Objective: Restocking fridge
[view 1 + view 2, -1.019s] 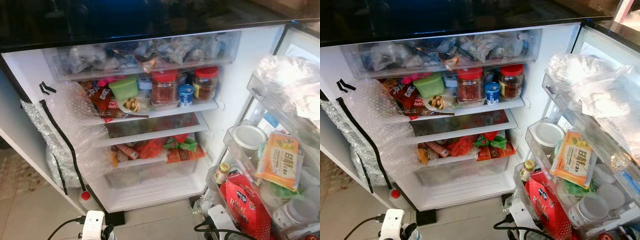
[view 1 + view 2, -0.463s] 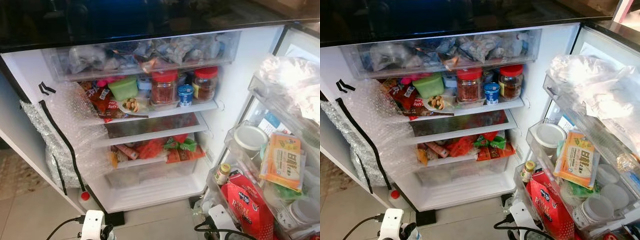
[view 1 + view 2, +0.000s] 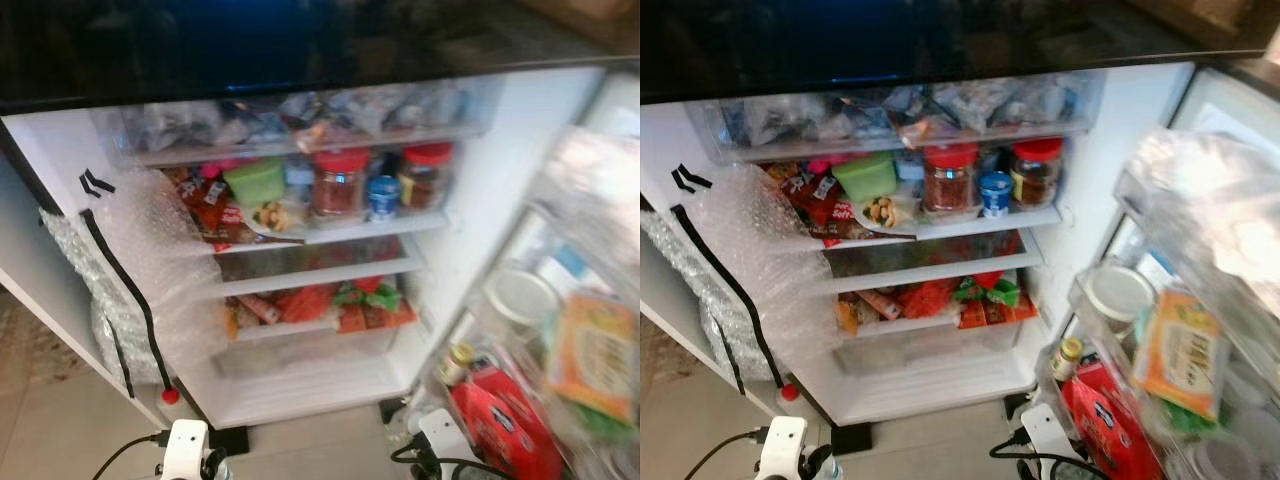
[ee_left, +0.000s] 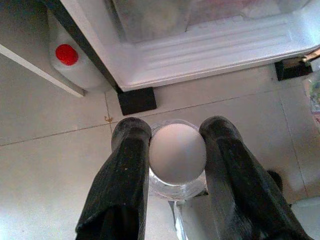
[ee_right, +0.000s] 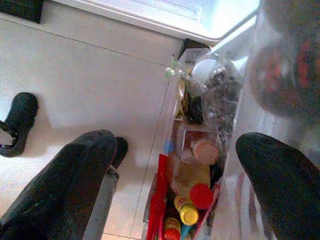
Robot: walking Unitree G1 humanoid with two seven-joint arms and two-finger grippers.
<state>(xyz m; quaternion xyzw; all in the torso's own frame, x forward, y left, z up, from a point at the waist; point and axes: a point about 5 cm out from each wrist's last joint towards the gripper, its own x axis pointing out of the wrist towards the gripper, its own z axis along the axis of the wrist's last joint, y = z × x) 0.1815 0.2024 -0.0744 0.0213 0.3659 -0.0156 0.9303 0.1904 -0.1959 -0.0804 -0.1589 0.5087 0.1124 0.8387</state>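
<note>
The fridge [image 3: 1080, 180] stands open before me. Its top shelf carries two red-lidded jars [image 3: 950, 175], a green box [image 3: 865, 172] and a small blue cup [image 3: 994, 190]. The shelf below [image 3: 930, 255] looks bare, and under it lie red and green packets [image 3: 940, 298]. My left gripper [image 4: 176, 129] hangs low over the floor, shut on a clear bottle with a white cap [image 4: 177, 152]. Beside the door's bottom shelf, my right gripper [image 5: 177, 150] is open with nothing between its fingers.
The open door at the right holds a white-lidded tub [image 3: 1120, 295], an orange packet [image 3: 1180, 350] and a red bag [image 3: 1105, 420]. Bubble wrap [image 3: 740, 260] hangs at the left. A red-capped jug [image 4: 67, 55] stands on the tiles by a black fridge foot [image 4: 137, 100].
The whole picture has shifted slightly and blurred, most at the door side, so the camera has moved. The things in the fridge stay where they were.
</note>
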